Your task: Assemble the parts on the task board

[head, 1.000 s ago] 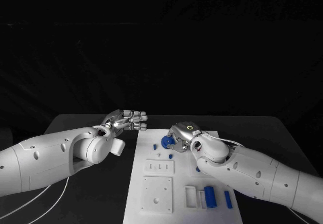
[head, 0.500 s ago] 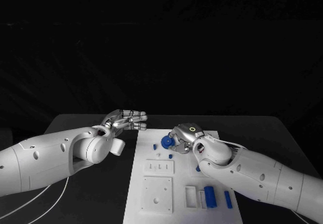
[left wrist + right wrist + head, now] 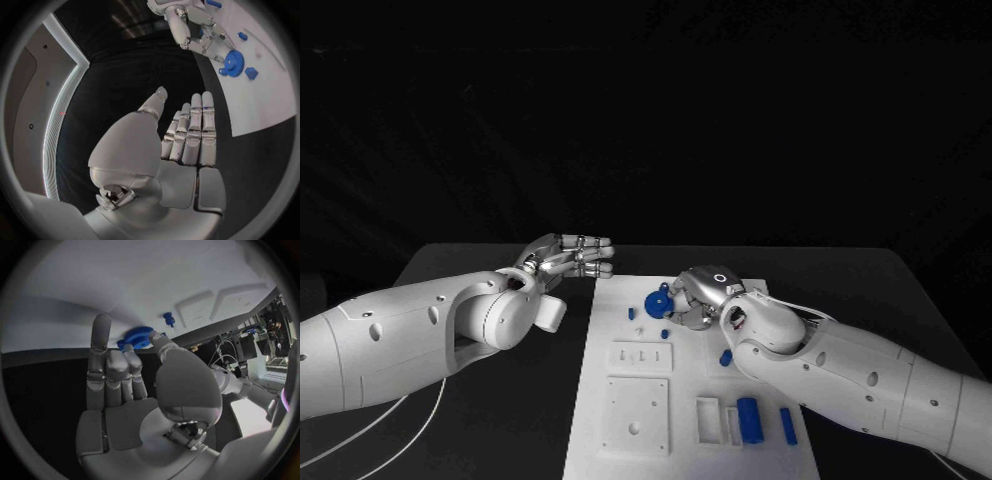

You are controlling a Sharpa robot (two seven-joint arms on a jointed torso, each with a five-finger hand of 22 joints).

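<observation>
My right hand (image 3: 705, 293) is over the far end of the white rectangular task board (image 3: 629, 318), and it pinches a small blue toothed gear wheel (image 3: 658, 298) between the thumb and the curled fingers. In my right wrist view the blue gear (image 3: 136, 337) sits at my fingertips (image 3: 128, 351), edge against the board's white surface (image 3: 75, 300), while one finger stands out straight beside it. A small blue peg (image 3: 169, 319) stands on the board just beyond the gear, apart from my fingers.

My left hand (image 3: 568, 255) hangs over the black table (image 3: 473, 290), just off the board's far corner on my left side, well apart from the gear. It holds nothing; in the left wrist view its fingers (image 3: 191, 131) lie straight and close together with the thumb set a little apart, palm bare.

From that left wrist view I also see the gear wheel (image 3: 234, 64) held in my right hand (image 3: 199, 31) with a small blue block (image 3: 252, 73) lying just beside it on the board.

Nearer to me than my right hand, the board carries a small blue piece (image 3: 664, 335) close by the gear, two raised white square plates (image 3: 642, 357), a blue cylinder (image 3: 750, 420) and a thin blue bar (image 3: 789, 427) lying side by side near the board's near end, under my right forearm.
</observation>
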